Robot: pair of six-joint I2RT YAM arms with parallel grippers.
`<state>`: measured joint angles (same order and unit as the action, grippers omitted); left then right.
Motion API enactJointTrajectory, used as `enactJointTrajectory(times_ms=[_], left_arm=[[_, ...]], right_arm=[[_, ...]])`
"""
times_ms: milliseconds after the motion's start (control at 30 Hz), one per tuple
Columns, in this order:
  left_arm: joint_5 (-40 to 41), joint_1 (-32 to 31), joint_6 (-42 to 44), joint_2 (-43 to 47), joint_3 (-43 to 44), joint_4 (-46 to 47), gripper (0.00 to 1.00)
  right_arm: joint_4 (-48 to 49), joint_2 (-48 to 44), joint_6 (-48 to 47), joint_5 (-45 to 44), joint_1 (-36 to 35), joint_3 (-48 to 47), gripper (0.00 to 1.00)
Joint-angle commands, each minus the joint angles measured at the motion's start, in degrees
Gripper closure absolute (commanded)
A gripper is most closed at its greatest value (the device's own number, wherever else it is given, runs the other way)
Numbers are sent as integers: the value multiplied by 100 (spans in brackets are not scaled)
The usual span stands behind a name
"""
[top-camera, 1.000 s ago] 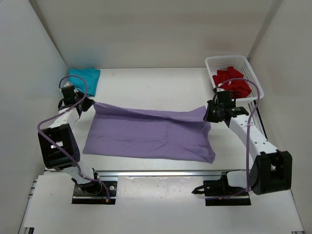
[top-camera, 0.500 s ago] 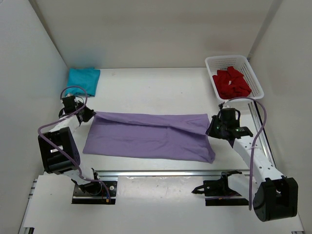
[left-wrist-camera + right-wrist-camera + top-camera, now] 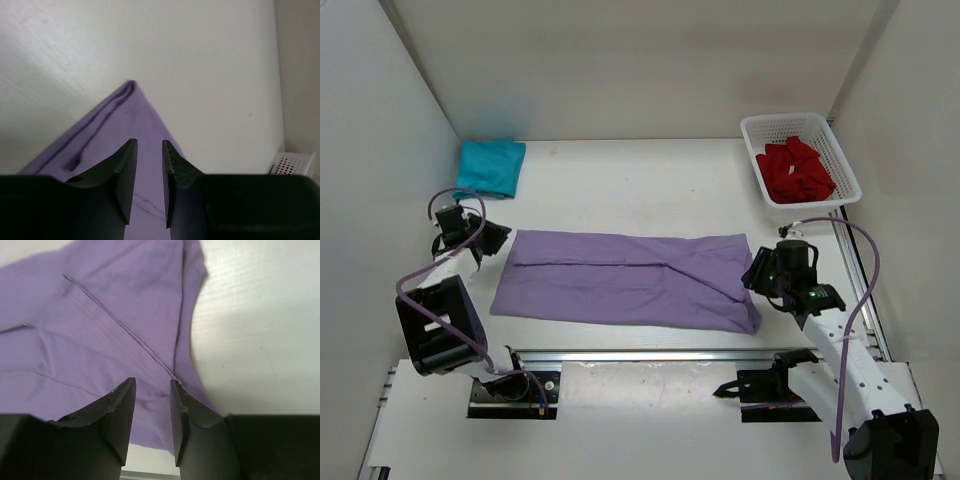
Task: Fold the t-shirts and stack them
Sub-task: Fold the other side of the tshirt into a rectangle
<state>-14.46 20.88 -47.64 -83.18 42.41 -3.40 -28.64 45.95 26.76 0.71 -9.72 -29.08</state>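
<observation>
Top external: lavender shirt (image 3: 625,280) now lies flat — left gripper (image 3: 148,142) and right gripper (image 3: 152,381), slightly parted, empty.

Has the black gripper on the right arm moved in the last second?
Yes. The right gripper has moved down the top view, nearer the arms' side and farther from the white plastic mesh basket.

White table (image 3: 640,170), evenly lit; plain white walls (image 3: 620,60) close 3 sides of it, metal rail (image 3: 660,355) along its near edge.
</observation>
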Motion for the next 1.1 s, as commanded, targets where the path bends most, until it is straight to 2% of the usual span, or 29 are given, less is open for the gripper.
enactJointTrajectory(times_ms=[0, 33, 67, 100, 133, 167, 200, 233, 300, 367, 467, 567, 800, 833, 900, 933, 967, 1033, 1067], left_arm=[[108, -583, 104, 556, 39, 428, 64], [232, -925, 193, 653, 82, 410, 64], [337, -1302, 350, 732, 83, 384, 63], [512, -1515, 491, 759, 92, 384, 62], [584, -1952, 536, 811, 31, 436, 62], [645, -2418, 545, 847, -48, 506, 63], [611, -2614, 493, 890, -145, 611, 64], [602, -2973, 405, 891, -285, 708, 63], [575, -3493, 352, 856, -523, 963, 64], [611, -4142, 352, 900, -786, 1095, 64], [506, -4618, 142, 1040, -1251, 1357, 65], [496, -4970, 18, 1242, -1682, 1596, 66], [234, -5112, -131, 1663, -2464, 1912, 65], [285, -5138, -140, 1743, -2527, 1957, 65], [295, -5095, -71, 1822, -2606, 1931, 65], [242, -5086, -149, 1823, -2659, 1939, 65], [163, -4990, -167, 1831, -2677, 2000, 65], [110, -4945, -114, 1910, -2686, 1984, 65], [127, -4936, -149, 1945, -2686, 1949, 65]], right_arm=[[367, 308, -154, 172, -135, -440, 68], [542, 666, -163, 245, -380, -467, 69], [831, 1087, -215, 280, -695, -606, 78], [956, 1300, -172, 254, -985, -782, 91], [1201, 1737, -232, 158, -1084, -992, 98], [1342, 2203, -320, 157, -1285, -1081, 100], [1683, 2407, -312, 210, -1313, -1274, 100], [2035, 2749, -303, 280, -1314, -1380, 99], [2389, 3269, -400, 465, -1331, -1591, 84], [2696, 3735, -453, 395, -1375, -1758, 75], [2820, 4140, -471, 535, -1252, -1925, 67], [2918, 4491, -540, 677, -1164, -2153, 64], [2882, 4949, -567, 623, -1270, -2260, 66], [2917, 4923, -541, 588, -1296, -2234, 71], [2882, 4941, -567, 571, -1349, -2242, 73], [2882, 4949, -567, 571, -1357, -2234, 77], [2865, 4967, -515, 597, -1375, -2225, 87], [2601, 4828, -480, 475, -1436, -2216, 93], [2566, 4800, -505, 422, -1506, -2172, 100]])
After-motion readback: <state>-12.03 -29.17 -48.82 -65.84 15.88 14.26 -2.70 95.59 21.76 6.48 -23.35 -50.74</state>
